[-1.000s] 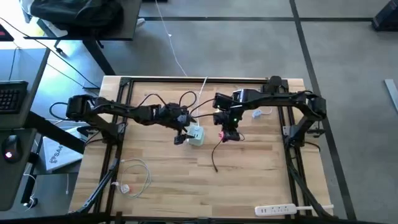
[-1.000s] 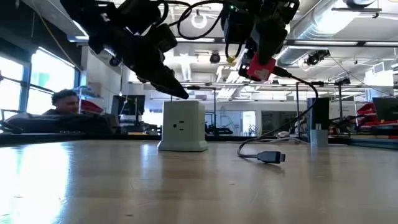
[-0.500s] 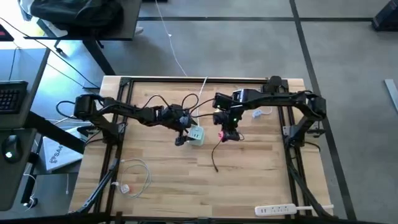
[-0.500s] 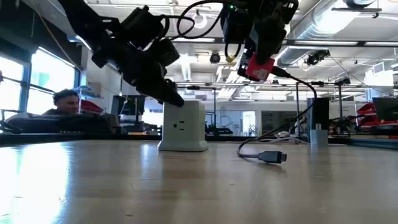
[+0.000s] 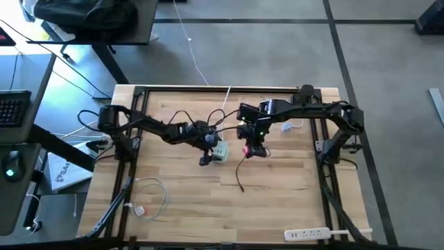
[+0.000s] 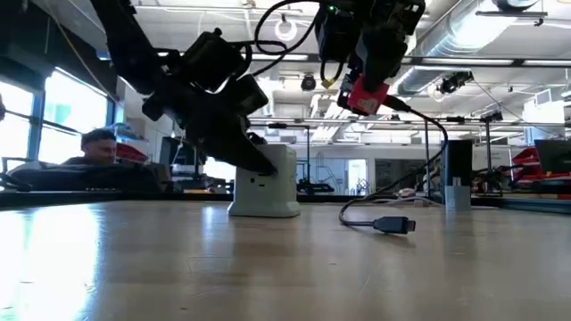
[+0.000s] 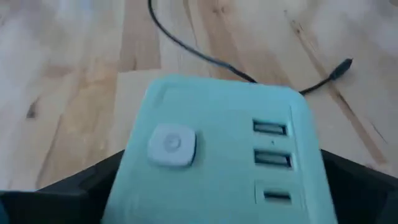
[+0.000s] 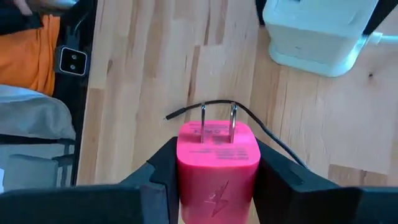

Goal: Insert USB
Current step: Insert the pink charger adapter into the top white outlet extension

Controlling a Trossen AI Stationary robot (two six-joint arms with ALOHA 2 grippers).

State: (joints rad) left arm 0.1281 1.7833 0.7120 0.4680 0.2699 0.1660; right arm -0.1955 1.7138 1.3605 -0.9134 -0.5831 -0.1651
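The USB (image 8: 217,163) is a red-pink plug with two metal prongs, on a thin black cable (image 6: 439,152). My right gripper (image 5: 250,151) is shut on it, well above the table, right of the white charger cube (image 5: 220,151). The cable's free end (image 6: 393,226) lies on the table. The cube (image 7: 217,168) rests on its base, with a round button and three ports on the face toward the left wrist camera. My left gripper (image 5: 210,151) is open, one finger on each side of the cube. My left gripper has its fingers (image 7: 68,190) close against the cube's two opposite sides; I cannot tell whether they touch it. My right gripper pinches the plug's two opposite sides (image 8: 186,171) between its two fingers (image 8: 155,183), coming from above. The plug is lifted clear and slightly tilted, prongs pointing away from the wrist, its cable hanging down to the table.
A coiled white cable (image 5: 149,198) lies near the front left. A white power strip (image 5: 309,234) sits at the front right edge. A silvery-blue plug (image 5: 286,127) lies behind the right gripper. A person (image 6: 98,147) sits beyond the table.
My left gripper has come down and a little toward the table's right edge, from above the cube's top corner to a place astride the cube. The right gripper and the plug have kept still.
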